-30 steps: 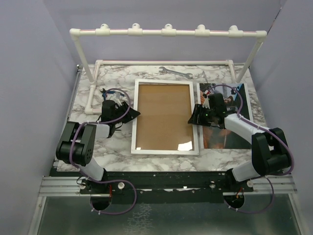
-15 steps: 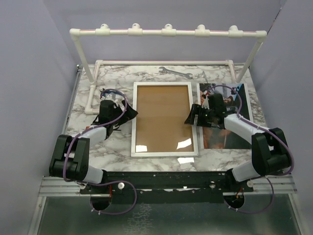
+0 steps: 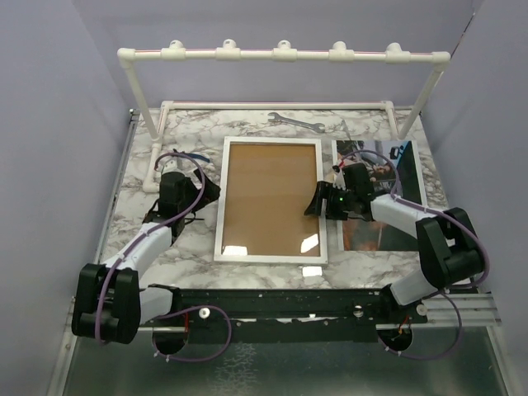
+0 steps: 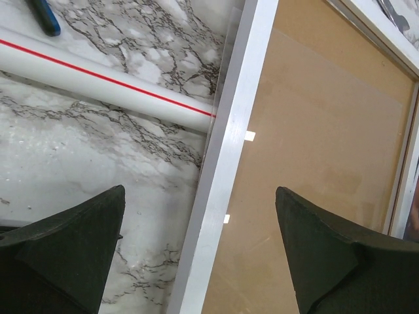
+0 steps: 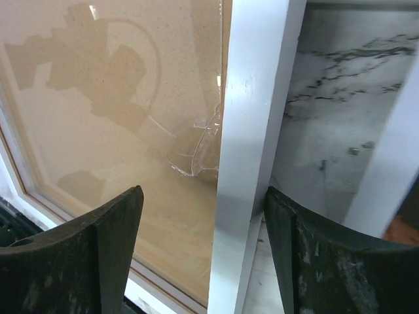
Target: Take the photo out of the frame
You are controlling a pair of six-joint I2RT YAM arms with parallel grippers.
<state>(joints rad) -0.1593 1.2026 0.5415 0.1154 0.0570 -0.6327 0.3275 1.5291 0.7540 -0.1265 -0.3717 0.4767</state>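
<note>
At 3 o'clock of the frame (image 3: 270,198), the photo (image 3: 367,235) lies 12-to-6, nearest the right tool (image 3: 318,203), which gapes empty like the left tool (image 3: 210,191).

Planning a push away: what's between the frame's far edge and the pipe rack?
A wrench lies on the table there, apart from the frame and close to the rack's base pipe; the top view shows it.

This is a robotics lab test cell. Plain lavender panels (image 3: 58,124) box in a marble-patterned tabletop (image 3: 190,132) on three sides. An aluminium extrusion rail (image 3: 99,312) runs along the near edge, where the left arm (image 3: 140,243) and the right arm (image 3: 408,216) are mounted side by side. A white PVC pipe rack (image 3: 280,54) stands at the back, with a spanner (image 3: 295,122) lying just in front of it.
</note>
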